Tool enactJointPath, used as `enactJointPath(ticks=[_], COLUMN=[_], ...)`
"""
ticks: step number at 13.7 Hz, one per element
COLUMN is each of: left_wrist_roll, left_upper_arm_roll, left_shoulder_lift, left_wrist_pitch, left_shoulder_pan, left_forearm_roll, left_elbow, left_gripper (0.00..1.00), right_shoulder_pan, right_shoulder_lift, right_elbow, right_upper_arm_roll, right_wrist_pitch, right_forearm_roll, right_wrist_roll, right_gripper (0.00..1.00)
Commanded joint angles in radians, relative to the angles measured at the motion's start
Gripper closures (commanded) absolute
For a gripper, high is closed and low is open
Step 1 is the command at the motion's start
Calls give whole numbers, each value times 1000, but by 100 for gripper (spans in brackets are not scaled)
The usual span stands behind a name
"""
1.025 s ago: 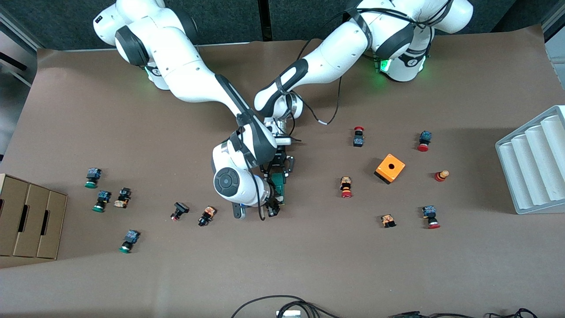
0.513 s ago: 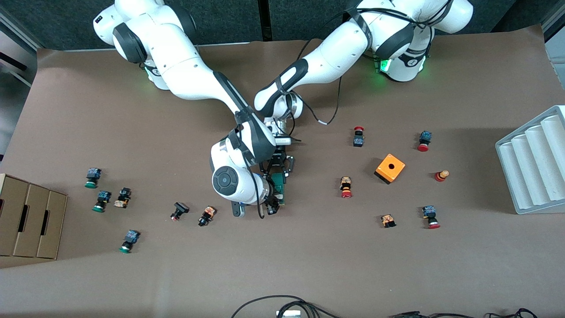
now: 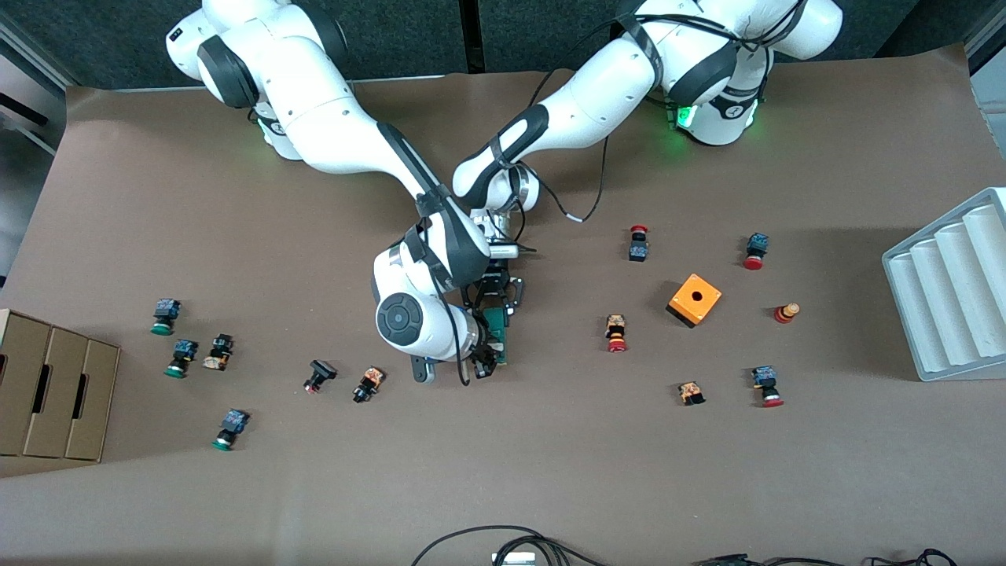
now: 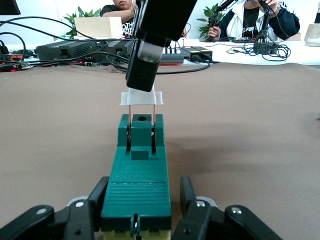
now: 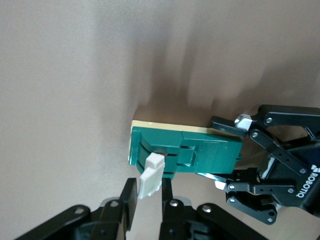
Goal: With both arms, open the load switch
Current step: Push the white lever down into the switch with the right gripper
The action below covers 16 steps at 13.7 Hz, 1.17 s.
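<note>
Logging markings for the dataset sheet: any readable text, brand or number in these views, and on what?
"ROBOTIQ": on the left gripper, printed on its black body, seen from the right wrist view.
Load switch: no lettering shows on its green housing or on its white sliding piece.
Right gripper: no marking visible.
Push buttons and orange cube: any markings too small to read.

Robotics lab: two arms [image 3: 330,126], seated people [image 4: 250,15], cabled electronics [image 4: 75,47].

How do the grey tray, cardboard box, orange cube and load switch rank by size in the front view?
1. Grey tray and cardboard box: alike, both cut off, unranked.
2. Orange cube.
3. Load switch, partly hidden.
</note>
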Motion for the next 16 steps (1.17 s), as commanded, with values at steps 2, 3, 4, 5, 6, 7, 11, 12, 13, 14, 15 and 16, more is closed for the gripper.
enactJointPath(ticks=[2,3,4,5,6,7,11,12,13,14,15,16], left_wrist_roll=[-11,-11,-11,-11,-11,-11,-11,-11,-11,-11,-11,-11], left_upper_arm_roll=[0,-1,0,0,-1,-1,-1,0,0,0,0,0], left_shoulder_lift=[13,13,13,13,13,13,13,13,14,14,13,14], left_wrist_pitch=[-6,-6,-6,-6,-6,-6,-7,-7,-6,-6,-7,-6], left_shoulder_pan=[-2,-2,-2,-2,-2,-2,-4,-4,-4,-4,-4,-4], left_forearm_roll=[18,18,18,18,18,18,17,17,18,17,17,17], left_elbow=[19,19,19,19,19,19,19,19,19,17,17,17], left_gripper=[37,37,37,37,37,37,37,37,37,37,37,37], right_shoulder_pan=[9,9,9,9,10,11,18,23,24,29,30,33], right_shoulder_lift=[-43,-43,-46,-50,-55,-58,-70,-75,-79,-82,-83,-83], right_elbow=[-50,-52,-58,-62,-70,-72,-93,-101,-108,-114,-116,-118], right_upper_arm_roll=[-7,-5,-7,-5,-7,-7,-7,-7,-7,-7,-7,-7], right_wrist_pitch=[-22,-22,-22,-22,-22,-22,-22,-21,-21,-21,-21,-21], right_forearm_roll=[18,18,17,17,17,17,15,15,15,13,7,4], right_wrist_roll=[-8,-8,-8,-8,-8,-8,-8,-6,-6,-6,-5,-5], right_gripper=[74,74,74,74,74,74,74,74,74,74,74,74])
